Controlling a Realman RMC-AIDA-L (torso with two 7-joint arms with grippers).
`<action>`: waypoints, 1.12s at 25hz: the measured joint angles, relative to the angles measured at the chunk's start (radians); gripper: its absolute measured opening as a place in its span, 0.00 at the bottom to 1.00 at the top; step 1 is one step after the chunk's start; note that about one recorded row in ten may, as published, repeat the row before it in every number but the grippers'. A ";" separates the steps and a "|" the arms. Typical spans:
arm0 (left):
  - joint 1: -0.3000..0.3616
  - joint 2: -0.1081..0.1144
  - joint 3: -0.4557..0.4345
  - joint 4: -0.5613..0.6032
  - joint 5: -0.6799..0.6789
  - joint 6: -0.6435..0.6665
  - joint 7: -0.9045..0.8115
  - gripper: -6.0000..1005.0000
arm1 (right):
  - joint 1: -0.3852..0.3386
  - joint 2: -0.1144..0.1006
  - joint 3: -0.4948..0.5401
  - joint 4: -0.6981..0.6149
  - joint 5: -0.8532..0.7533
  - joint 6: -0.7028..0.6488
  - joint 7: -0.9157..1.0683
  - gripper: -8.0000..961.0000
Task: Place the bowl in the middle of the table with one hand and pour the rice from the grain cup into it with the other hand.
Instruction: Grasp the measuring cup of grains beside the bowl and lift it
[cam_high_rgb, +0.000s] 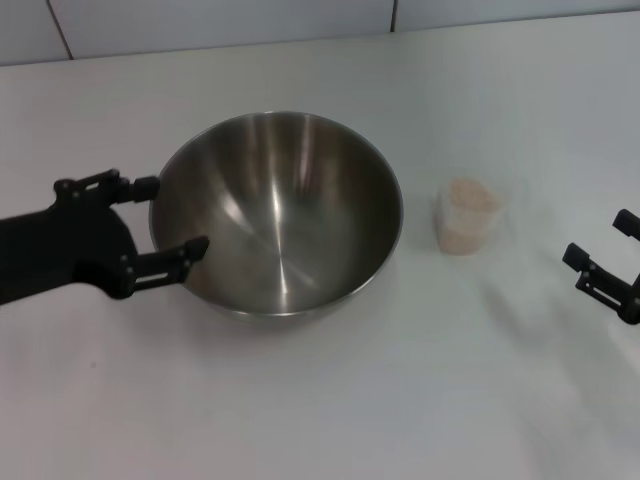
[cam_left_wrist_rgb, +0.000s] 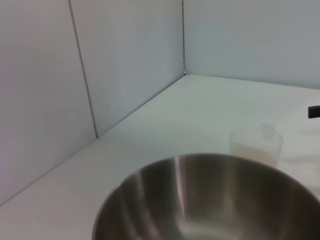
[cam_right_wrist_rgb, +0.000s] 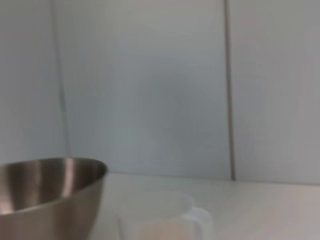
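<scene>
The steel bowl (cam_high_rgb: 278, 212) stands empty on the white table (cam_high_rgb: 330, 400), near its middle. My left gripper (cam_high_rgb: 173, 217) is open at the bowl's left side, one finger outside the wall and the other reaching over the rim. The clear grain cup (cam_high_rgb: 468, 213) stands upright to the right of the bowl, holding pale rice (cam_high_rgb: 470, 200). My right gripper (cam_high_rgb: 598, 240) is open and empty, right of the cup and apart from it. The left wrist view shows the bowl (cam_left_wrist_rgb: 210, 200) with the cup (cam_left_wrist_rgb: 256, 145) beyond it. The right wrist view shows the bowl (cam_right_wrist_rgb: 50, 195) and the cup (cam_right_wrist_rgb: 165, 225).
A white tiled wall (cam_high_rgb: 220, 20) runs along the table's far edge. In the left wrist view the wall (cam_left_wrist_rgb: 125, 65) meets a second wall in a corner beyond the cup.
</scene>
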 joint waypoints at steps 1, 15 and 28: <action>0.000 0.000 0.000 0.000 0.000 0.000 0.000 0.78 | 0.005 0.000 0.008 0.006 0.000 0.019 0.000 0.86; 0.122 -0.002 0.052 0.054 -0.114 0.078 0.193 0.81 | 0.111 0.004 0.028 0.076 0.001 0.222 -0.008 0.86; 0.127 0.000 0.052 0.065 -0.129 0.083 0.208 0.81 | 0.176 0.005 0.025 0.087 0.001 0.300 -0.009 0.86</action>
